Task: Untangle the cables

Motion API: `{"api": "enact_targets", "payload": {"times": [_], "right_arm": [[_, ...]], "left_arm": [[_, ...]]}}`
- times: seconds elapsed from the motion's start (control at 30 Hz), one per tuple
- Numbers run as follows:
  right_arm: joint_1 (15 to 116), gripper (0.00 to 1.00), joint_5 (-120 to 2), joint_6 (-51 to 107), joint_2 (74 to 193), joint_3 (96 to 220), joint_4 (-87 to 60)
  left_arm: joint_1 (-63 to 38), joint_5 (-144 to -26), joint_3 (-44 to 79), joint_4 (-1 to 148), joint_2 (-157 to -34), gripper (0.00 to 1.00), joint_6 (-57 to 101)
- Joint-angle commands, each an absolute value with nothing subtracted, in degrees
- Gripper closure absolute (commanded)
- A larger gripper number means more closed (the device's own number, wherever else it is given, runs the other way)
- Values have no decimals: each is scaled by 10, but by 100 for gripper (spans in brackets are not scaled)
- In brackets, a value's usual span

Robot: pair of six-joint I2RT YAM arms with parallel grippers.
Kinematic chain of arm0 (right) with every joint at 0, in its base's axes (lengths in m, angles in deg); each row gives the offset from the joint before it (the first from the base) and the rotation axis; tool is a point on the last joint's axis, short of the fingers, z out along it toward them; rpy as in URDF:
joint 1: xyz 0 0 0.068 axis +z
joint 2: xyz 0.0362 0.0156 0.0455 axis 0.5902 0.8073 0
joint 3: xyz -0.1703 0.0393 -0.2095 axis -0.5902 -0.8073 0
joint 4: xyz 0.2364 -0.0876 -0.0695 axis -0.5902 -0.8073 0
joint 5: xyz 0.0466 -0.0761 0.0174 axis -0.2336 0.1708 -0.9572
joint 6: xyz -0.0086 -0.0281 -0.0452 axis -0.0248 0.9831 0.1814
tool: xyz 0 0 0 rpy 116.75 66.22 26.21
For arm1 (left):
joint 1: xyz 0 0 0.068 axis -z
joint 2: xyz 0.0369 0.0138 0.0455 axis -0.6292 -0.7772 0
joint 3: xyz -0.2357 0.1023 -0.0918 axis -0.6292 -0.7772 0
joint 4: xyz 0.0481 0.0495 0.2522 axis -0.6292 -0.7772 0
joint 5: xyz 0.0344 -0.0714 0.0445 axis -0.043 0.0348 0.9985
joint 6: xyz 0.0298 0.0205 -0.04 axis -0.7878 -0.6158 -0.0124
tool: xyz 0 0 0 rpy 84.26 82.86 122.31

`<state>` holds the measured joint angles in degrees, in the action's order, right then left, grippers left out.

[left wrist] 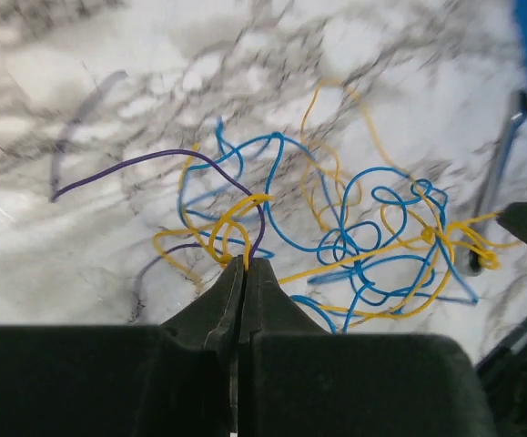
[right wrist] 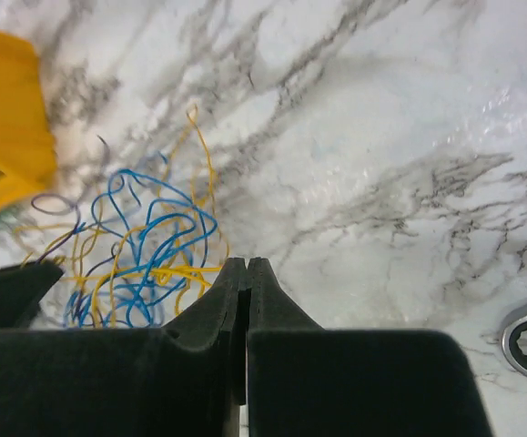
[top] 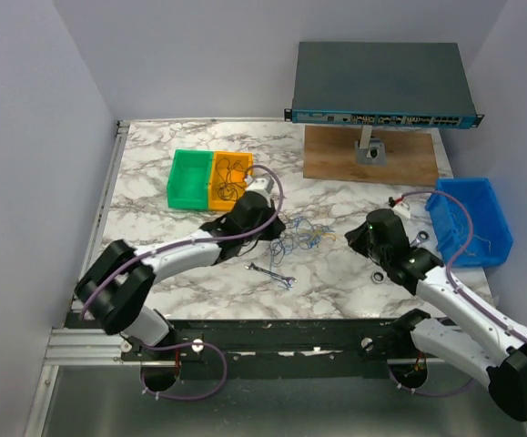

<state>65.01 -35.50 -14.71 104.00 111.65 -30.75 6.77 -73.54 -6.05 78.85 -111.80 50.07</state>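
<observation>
far left, an orange bin (top: 229, 182) holds dark wires, beside a green bin (top: 188, 178); a blue bin (top: 471, 221) sits right. the cables (top: 304, 238) lie mid-table, knotted, with no single long axis. the left gripper (left wrist: 245, 266) is clamped on a yellow loop and a purple strand; the right gripper (right wrist: 247, 266) is pressed together beside the knot. marble table (top: 336, 291), pale walls.

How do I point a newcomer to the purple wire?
At the middle of the marble table lies a wire tangle. The purple wire runs from the tip of the left end effector and arcs clear of the tangle; its neighbours are blue and yellow.
</observation>
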Motion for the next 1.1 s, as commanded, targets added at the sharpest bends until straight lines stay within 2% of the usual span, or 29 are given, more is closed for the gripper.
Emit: {"api": "enact_targets", "payload": {"times": [0.0,0.3,0.57,0.73,1.07], "right_arm": [[639,99,-120,-191,1027,1176,-436],[637,99,71,-139,1012,1336,-501],[638,99,189,-55,990,1469,-496],[638,99,203,96,998,1574,-403],[638,99,255,332,1057,1664,-217]], "left_arm": [[-3,-701,-123,743,-999,100,457],[-98,-761,-137,717,-893,100,449],[-110,-767,-118,684,-883,100,438],[-117,-786,-123,689,-897,100,443],[-144,-816,-154,714,-923,100,456]]}}
